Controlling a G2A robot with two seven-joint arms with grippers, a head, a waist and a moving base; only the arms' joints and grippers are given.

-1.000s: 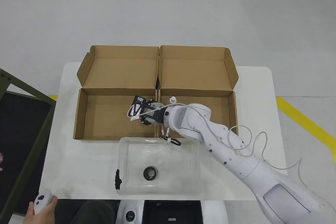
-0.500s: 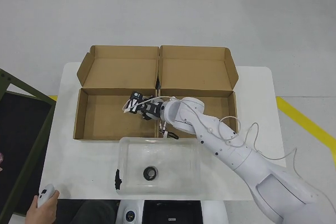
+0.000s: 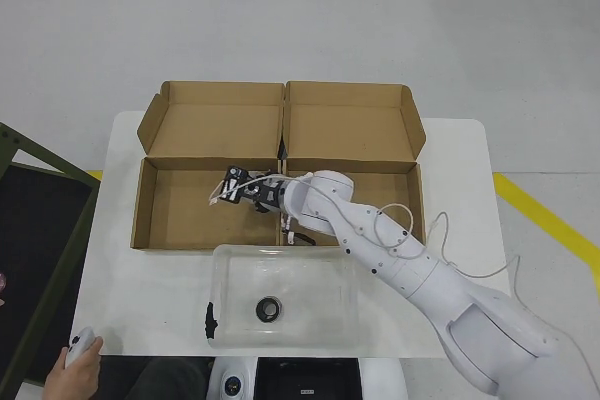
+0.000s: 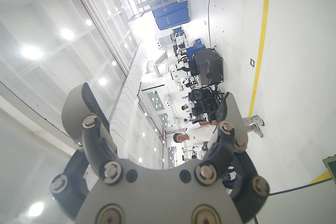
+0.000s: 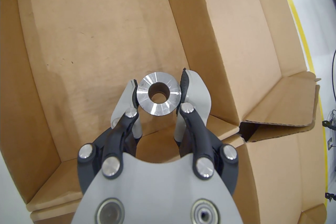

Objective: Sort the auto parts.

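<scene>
Over the left cardboard box (image 3: 185, 210), near its inner wall, my right gripper (image 5: 158, 83) is narrowed onto a metal ring (image 5: 160, 107), with a pad on either side. My wrist view shows its bore; from above it is too small to make out. I cannot tell whether it touches the floor. My left gripper (image 4: 157, 101) gapes wide, holding nothing.

You've got a white rectangular table (image 3: 460, 180): left brown cardboard box (image 3: 175, 210) and right brown cardboard box (image 3: 398, 190), both open, touching at the far side; clear plastic tub (image 3: 230, 262) just nearer.
</scene>
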